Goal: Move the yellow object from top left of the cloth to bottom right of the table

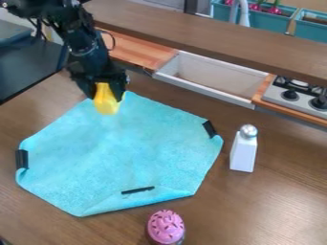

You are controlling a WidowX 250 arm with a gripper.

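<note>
Pink-topped cupcake point(166, 227) sits nearest my camera, just off the blue cloth's point(134, 148) lower edge, with a white shaker point(243, 152) standing to the cloth's right. Up at the cloth's top left corner, I have the yellow object point(105, 101) grasped between the fingers of my gripper point(101, 86).

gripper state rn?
Gripper: closed on the yellow object, at the cloth's top-left edge.
</note>
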